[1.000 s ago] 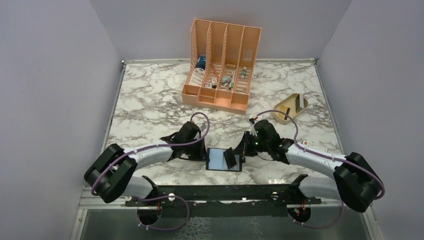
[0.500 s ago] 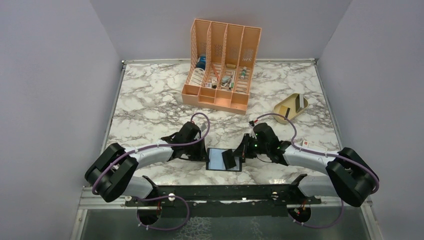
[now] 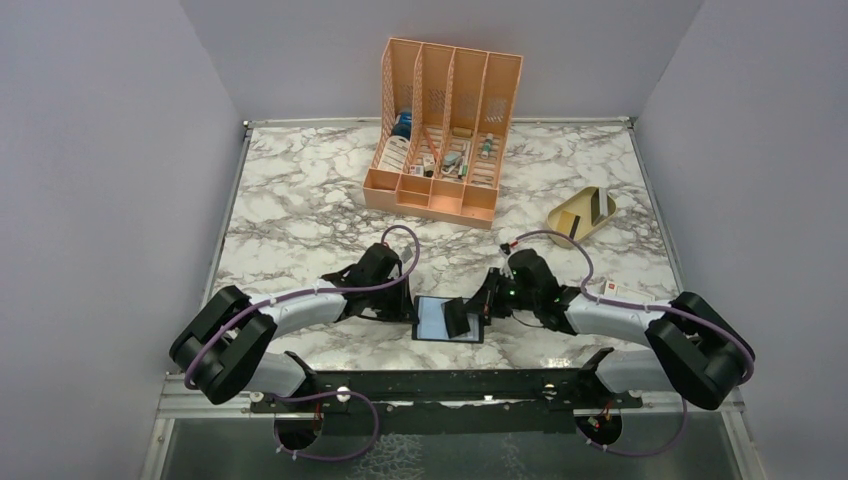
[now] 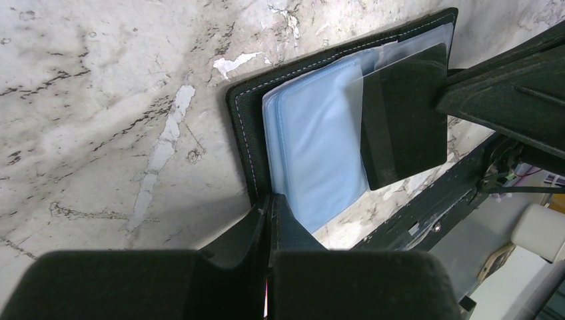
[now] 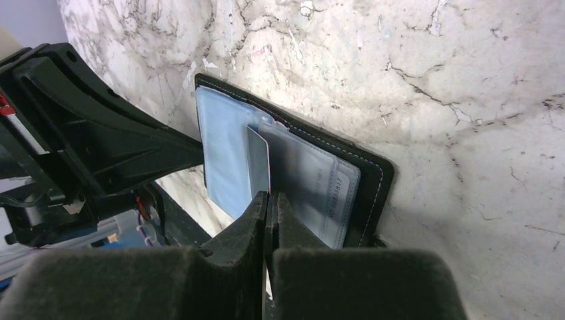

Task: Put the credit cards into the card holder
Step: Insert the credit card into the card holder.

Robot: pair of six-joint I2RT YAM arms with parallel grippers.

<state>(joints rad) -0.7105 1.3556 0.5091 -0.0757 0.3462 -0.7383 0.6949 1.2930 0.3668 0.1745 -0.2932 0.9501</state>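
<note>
Ok, you're getting almost no legible text. The only writing showing is a row of printed digits along a pocketed card (image 5: pixel 313 183) inside the card holder (image 3: pixel 430 318), and it's too small to read reliably. A white tag (image 3: pixel 612 289) with a red mark is sitting on the table behind the right arm, unreadable from above. Items in the orange organizer (image 3: pixel 440 190) are carrying labels, also too small.

The card holder is lying open near the table's (image 3: pixel 300 200) front edge, between both grippers, with its clear bluish pockets facing up. The right gripper (image 5: pixel 269 200) is clamping shut on a credit card (image 5: pixel 258 163). That card is showing a whitish face with a red edge in its own view and a dark side toward the left wrist camera. It's sitting tilted, one edge showing through clear pocket film.

The left gripper (image 4: pixel 268 207) is sitting closed with its tips on the holder's edge. You can't tell whether it's pinching or just pressing.

A gold card and a dark card (image 3: pixel 601 206) are leaning in the beige dish (image 3: pixel 565 212) at the right rear, well apart from the holder.

The table is showing white marble pattern with grey veins. Plain pale lilac walls (image 3: pixel 120 150) are closing in three sides, and a black rail (image 3: pixel 450 385) is running along the front.
</note>
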